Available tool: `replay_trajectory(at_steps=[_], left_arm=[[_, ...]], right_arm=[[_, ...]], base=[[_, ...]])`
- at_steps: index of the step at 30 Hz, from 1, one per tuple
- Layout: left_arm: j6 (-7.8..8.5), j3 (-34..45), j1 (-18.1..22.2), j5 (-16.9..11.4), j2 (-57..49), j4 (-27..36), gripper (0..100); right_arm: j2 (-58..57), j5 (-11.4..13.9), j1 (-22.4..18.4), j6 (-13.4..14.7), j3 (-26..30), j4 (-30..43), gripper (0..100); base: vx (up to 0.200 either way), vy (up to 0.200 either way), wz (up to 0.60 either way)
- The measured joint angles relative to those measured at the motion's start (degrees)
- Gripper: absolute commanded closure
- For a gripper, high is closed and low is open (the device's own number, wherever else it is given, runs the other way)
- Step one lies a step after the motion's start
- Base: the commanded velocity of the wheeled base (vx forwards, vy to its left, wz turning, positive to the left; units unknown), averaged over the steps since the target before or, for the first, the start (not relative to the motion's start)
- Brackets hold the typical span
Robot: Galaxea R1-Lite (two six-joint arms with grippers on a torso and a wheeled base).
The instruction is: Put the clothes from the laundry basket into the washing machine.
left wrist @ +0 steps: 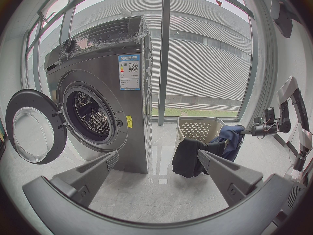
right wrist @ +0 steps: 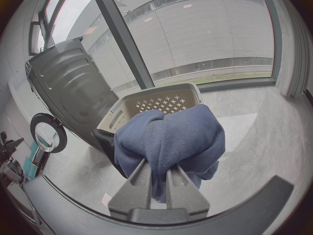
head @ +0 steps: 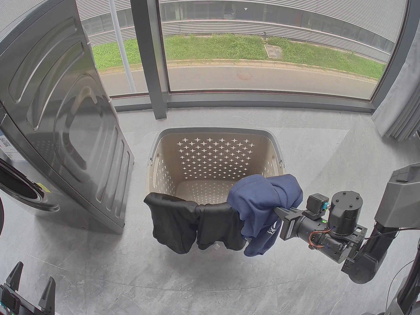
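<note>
The washing machine (head: 57, 110) is cut off at the head view's left edge. The laundry basket (head: 214, 154) has its near rim hidden under a black garment (head: 192, 226) and a blue garment (head: 262, 197). The left pincer (head: 34, 274) is cropped at the corner.

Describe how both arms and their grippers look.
The right arm has a pale grey upper link, then black cylindrical joints with loose orange wires and a small black camera block with a teal dot. The right gripper has dark grey wedge-shaped fingers. The left gripper has dark tapered fingers with textured pads at the tips, mounted on a grey bar.
</note>
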Motion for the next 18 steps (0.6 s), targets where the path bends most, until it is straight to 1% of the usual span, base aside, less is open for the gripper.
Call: replay_trajectory(at_steps=[3, 7, 9, 13, 17, 18], left_arm=[[0.0, 0.0, 0.02, 0.0, -0.02, 0.0, 0], [0.0, 0.0, 0.05, 0.0, 0.0, 0.0, 0], [0.0, 0.0, 0.05, 0.0, 0.0, 0.0, 0], [0.0, 0.0, 0.05, 0.02, 0.0, -0.02, 0], [0.07, 0.0, 0.0, 0.0, 0.0, -0.02, 0], [0.09, 0.0, 0.0, 0.0, 0.0, -0.02, 0]], right_arm=[[-3.78, -0.09, 0.82, -0.66, 1.13, 0.09, 100], [-9.36, 0.09, 1.38, -3.56, 1.66, 0.96, 100], [-12.26, 0.24, 1.57, -4.52, 1.49, 3.02, 100], [-18.74, 0.38, 2.39, -5.47, 0.78, 8.39, 100], [-25.58, 0.41, 4.74, -6.0, 0.15, 14.62, 100], [-26.51, 0.41, 5.23, -6.06, 0.06, 15.25, 100]], base=[[0.0, 0.0, 0.0], [0.0, 0.0, 0.0], [0.0, 0.0, 0.0], [0.0, 0.0, 0.0], [-0.2, 0.0, 0.0], [-0.2, 0.0, 0.0]])
